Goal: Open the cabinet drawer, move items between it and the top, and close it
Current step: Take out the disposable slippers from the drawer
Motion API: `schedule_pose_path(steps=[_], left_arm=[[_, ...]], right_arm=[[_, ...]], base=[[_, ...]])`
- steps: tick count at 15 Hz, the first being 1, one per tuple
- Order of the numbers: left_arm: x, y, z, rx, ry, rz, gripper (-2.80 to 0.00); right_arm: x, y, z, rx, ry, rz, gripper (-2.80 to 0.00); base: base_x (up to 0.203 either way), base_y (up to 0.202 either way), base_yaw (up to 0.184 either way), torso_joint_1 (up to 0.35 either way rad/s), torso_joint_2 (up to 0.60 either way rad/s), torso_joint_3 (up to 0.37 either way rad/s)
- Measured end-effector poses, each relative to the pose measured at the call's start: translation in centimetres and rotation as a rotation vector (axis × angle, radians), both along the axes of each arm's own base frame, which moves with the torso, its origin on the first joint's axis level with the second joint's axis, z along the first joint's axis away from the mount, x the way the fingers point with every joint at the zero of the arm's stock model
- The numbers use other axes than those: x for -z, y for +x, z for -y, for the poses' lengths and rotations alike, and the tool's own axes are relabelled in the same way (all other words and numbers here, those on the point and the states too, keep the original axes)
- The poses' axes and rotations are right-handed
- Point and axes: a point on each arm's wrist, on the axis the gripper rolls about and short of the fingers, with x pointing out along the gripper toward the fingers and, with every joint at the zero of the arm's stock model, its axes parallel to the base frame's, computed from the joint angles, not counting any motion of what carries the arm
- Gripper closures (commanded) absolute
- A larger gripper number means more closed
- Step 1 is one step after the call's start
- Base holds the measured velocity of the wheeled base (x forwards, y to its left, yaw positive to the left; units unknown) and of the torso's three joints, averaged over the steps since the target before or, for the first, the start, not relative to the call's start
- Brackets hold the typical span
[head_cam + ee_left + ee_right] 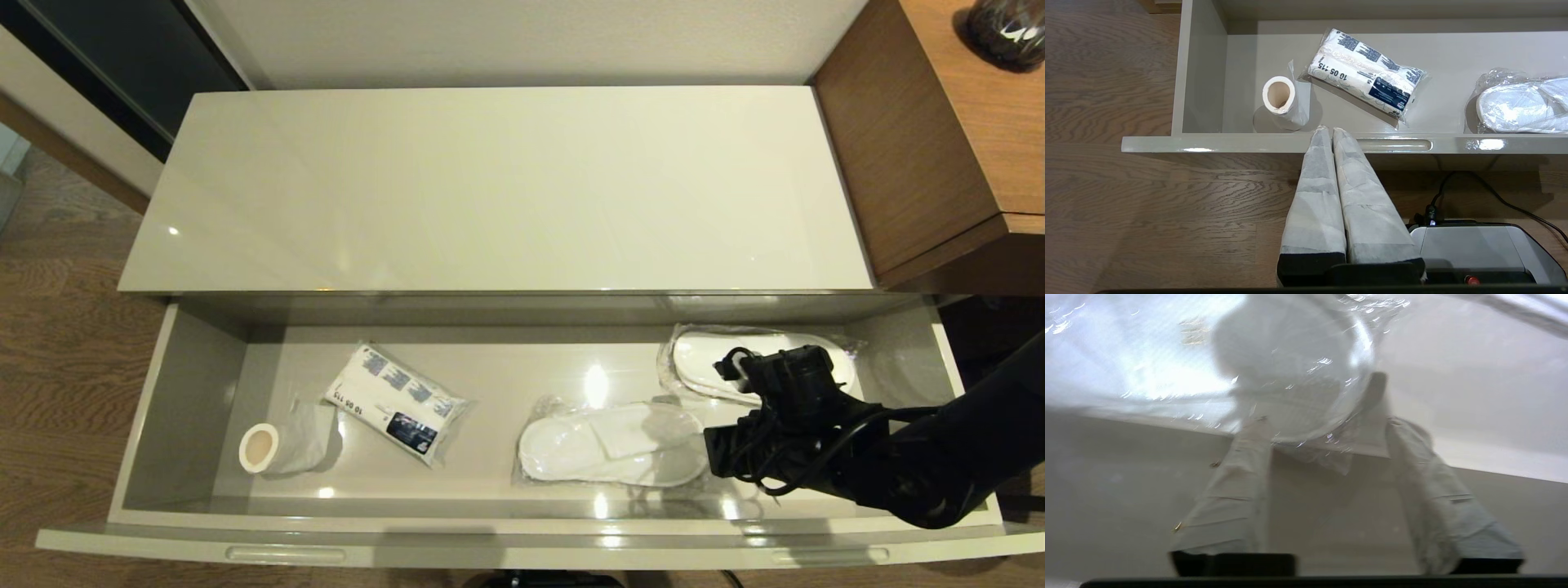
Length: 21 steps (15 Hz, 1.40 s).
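Straddling the near pair of flat white slippers in clear plastic (1294,375), right gripper (1323,433) spread inside wide beige drawer (522,535); close squarely, pinching slipper, not film.

Parted end effector (1323,416) at bagged slipper (1294,367)

The wide, shallow grey-beige cabinet drawer (188,392) stands pulled fully open. Inside lie a soft white printed bundle (396,403) toward the left and two plastic-sealed flat white slippers (608,445) toward the right. The glossy cream-beige cabinet top (498,188) carries nothing.
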Motion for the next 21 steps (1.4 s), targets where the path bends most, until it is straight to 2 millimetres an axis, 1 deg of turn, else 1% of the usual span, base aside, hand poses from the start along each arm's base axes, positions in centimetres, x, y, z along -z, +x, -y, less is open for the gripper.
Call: schedule_pose_path(steps=[6,11,21], left_arm=[[0.0,0.0,0.0,0.000,-0.001,0.000,0.00],[0.0,0.0,0.0,0.001,-0.001,0.000,0.00],[0.0,0.0,0.0,0.000,-0.001,0.000,0.00]], right_arm=[[1.7,0.6,-0.4,0.017,-0.035,-0.021,-2.80],[2.6,1.4,-0.7,0.047,-0.033,0.027,-2.80],[3.3,1.6,-0.7,0.046,-0.036,0.010,-2.80]], base=[[0.000,0.000,0.000,0.000,0.00,0.000],[0.000,0.000,0.000,0.000,0.00,0.000],[0.000,0.000,0.000,0.000,0.00,0.000]])
